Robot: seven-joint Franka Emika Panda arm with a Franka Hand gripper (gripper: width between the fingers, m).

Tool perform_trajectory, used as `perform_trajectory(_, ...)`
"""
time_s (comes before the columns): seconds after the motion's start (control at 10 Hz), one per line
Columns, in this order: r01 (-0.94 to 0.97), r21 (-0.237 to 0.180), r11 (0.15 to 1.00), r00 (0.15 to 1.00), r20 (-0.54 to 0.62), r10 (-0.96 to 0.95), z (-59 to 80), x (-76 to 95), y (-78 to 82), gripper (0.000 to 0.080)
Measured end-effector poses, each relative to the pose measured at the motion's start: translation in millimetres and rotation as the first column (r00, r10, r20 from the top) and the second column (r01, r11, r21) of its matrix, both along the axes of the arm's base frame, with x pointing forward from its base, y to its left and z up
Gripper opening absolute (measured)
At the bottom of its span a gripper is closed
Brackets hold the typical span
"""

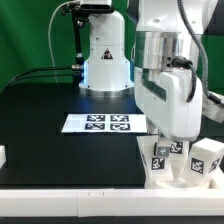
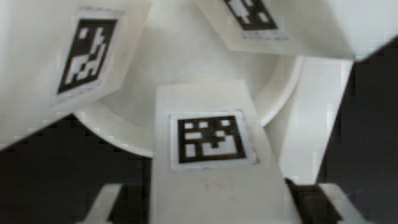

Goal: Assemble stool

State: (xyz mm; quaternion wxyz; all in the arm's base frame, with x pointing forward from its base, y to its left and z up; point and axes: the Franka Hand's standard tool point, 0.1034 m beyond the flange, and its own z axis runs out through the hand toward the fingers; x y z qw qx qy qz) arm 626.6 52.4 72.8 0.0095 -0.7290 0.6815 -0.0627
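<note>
The fingers (image 1: 172,148) are hidden in the exterior view behind the white wrist housing and the parts below it, so from there we cannot tell how wide they stand. We see the arm (image 1: 165,85) reaching down at the exterior view's right, over the front corner of the black surface (image 1: 50,120). Under it sits the stool (image 1: 180,165): white blocky legs stand upright with black-and-white tags facing us, and another leg (image 1: 207,158) stands to the exterior view's right of the group, close to it. The marker board (image 1: 105,124) lies flat on the surface, near the stool toward the exterior view's left. The robot's white base (image 1: 105,55) stands behind it, against a green backdrop. A white rail (image 1: 70,190) runs along the front edge.

In the wrist view we see the fingers (image 2: 214,195) about half open, one on each side of a white tagged leg (image 2: 217,135), clamping it. Behind this leg curves the round seat (image 2: 125,130), and two more tagged legs (image 2: 86,55) rise from it farther off, one (image 2: 249,15) partly cut by the frame.
</note>
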Motion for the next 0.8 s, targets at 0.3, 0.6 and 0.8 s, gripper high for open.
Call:
perform_trajectory(0.3, 0.048, -0.003, 0.999, 0.999, 0.000, -0.048, -0.4, -2.2, -0.3, 0.0374)
perform_trajectory(0.6, -0.021, 0.039, 0.999, 0.999, 0.042, 0.019, 35.7, 2.4, -6.4, 0.0625)
perform_trajectory(0.8, -0.047, 0.040, 0.998, 0.998, 0.054, 0.045, 44.3, 4.5, -10.0, 0.0645)
